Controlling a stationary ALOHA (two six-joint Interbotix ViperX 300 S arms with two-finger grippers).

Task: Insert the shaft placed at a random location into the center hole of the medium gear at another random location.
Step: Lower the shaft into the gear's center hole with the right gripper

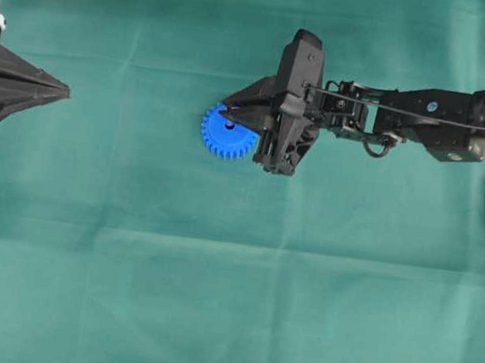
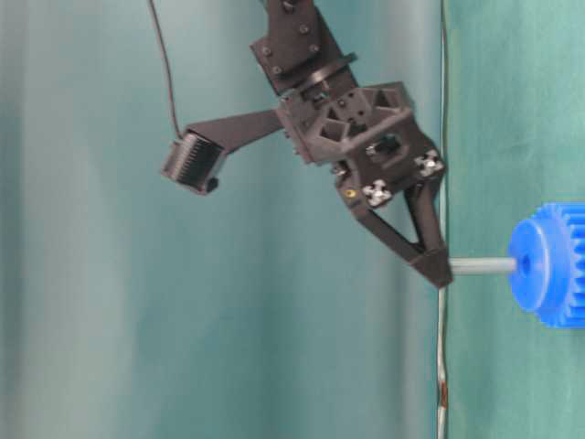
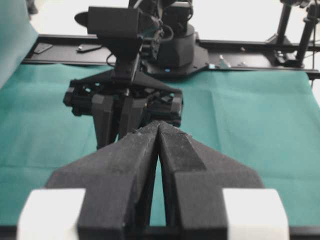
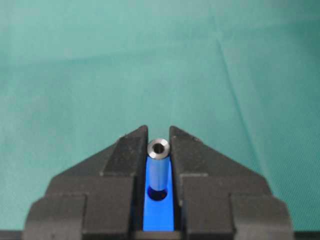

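- Two arms show from overhead. The right gripper reaches from the right side to the middle, and its tips sit over the blue medium gear on the green cloth. The left gripper rests at the left edge, pinched together and holding nothing.
- From table level, the right gripper tilts toward the medium gear. Its tips hold one end of the shaft. The other end touches the center hole.
- One close look from the left wrist shows the left gripper with fingers pressed tight, pointing at the right arm.
- From the right wrist, the right gripper squeezes the shaft above the blue gear face.
- No words can be read anywhere.
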